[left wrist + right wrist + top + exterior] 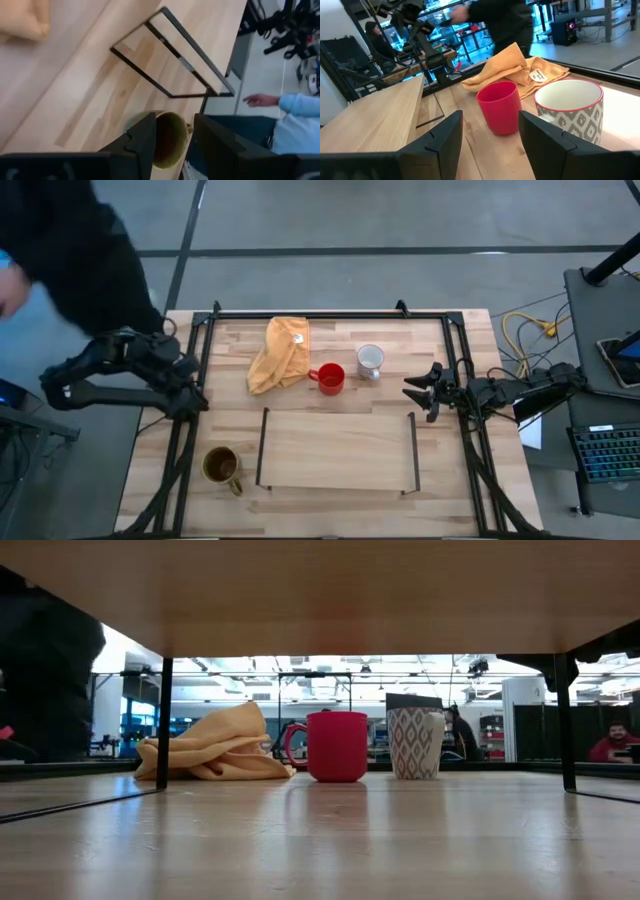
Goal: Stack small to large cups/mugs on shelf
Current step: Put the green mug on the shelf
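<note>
Three mugs stand upright on the tabletop. The olive-brown mug (222,467) is near the near-left corner, left of the shelf (338,450). The small red mug (331,378) and the grey-patterned white mug (370,361) are just beyond the shelf's far edge. My left gripper (192,396) is open at the table's left edge, and its wrist view shows the olive mug (170,140) between the fingers, farther off. My right gripper (412,390) is open, right of the white mug (570,107) and the red mug (500,107), and it points at them.
A crumpled yellow cloth (282,352) lies left of the red mug. A black frame (330,314) runs around the tabletop. The shelf stands on thin black rails (170,55) with a gap beneath. A person stands past the far-left corner, with a hand (260,100) showing beyond the table.
</note>
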Controlling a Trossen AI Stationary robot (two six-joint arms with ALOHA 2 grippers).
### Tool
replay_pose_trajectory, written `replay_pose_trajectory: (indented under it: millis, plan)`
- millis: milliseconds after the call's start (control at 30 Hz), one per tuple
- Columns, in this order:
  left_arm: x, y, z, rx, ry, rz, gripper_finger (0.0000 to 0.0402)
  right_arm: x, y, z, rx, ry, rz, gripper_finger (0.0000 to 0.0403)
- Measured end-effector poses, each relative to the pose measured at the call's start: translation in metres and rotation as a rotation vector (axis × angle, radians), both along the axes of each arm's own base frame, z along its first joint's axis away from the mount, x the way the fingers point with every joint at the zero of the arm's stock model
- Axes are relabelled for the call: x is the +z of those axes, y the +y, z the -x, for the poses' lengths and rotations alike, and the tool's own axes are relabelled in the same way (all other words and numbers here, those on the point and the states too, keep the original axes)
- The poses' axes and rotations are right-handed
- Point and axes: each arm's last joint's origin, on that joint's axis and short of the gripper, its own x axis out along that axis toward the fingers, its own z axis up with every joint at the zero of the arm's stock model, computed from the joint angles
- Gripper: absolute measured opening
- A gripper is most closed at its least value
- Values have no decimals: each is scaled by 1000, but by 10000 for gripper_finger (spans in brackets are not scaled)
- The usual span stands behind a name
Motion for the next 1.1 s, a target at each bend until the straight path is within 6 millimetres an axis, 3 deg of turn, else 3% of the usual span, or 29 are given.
replay_pose_trajectory:
  millis: [300, 500, 667, 867, 1100]
  plan:
    - [17, -19, -43, -3, -224, 204, 120, 0, 0, 0, 0, 0, 0, 185]
    - [0, -49, -54, -5, -15, 230, 120, 0, 0, 0, 0, -1, 0, 185]
    - [-22, -78, -55, -8, 125, 132, 120, 0, 0, 0, 0, 0, 0, 185]
    - [-48, -85, -42, 91, 484, -53, 120, 0, 0, 0, 0, 0, 0, 185]
    - [-57, -94, -50, 85, 564, -155, 120, 0, 0, 0, 0, 0, 0, 185]
